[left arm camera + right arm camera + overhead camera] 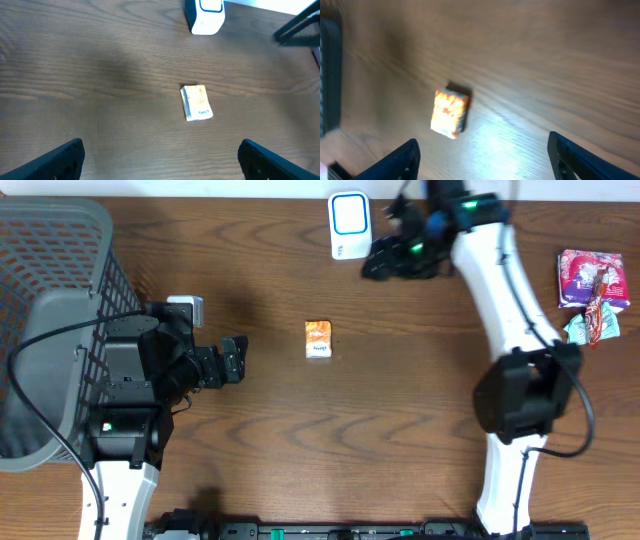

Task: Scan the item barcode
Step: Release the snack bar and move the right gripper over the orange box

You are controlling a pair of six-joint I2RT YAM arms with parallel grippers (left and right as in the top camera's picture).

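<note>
Overhead view puts the small orange packet (pixel 318 339) flat on the tabletop (pixel 250 460), near the middle, with bare wood on every side of it and nothing touching it. The left wrist view shows the packet (pixel 197 102) ahead of the left gripper (pixel 165 165), a little right of the line between its fingers, well apart from them. Those fingers stand wide apart with nothing between them. From above, the left gripper (pixel 238 360) sits to the packet's left, pointing toward it across open tabletop.

The right wrist view is blurred, yet it shows the packet (pixel 450 113) beyond the right gripper (pixel 485 160), whose fingers are also spread and empty. From above, the right gripper (pixel 385 262) hangs past the packet toward the far edge, just beside the white scanner (pixel 348 225), which stands close to that edge.

A grey wire basket (pixel 60 300) fills the left edge behind the left arm. Several snack packets (pixel 590 290) lie at the right edge.
</note>
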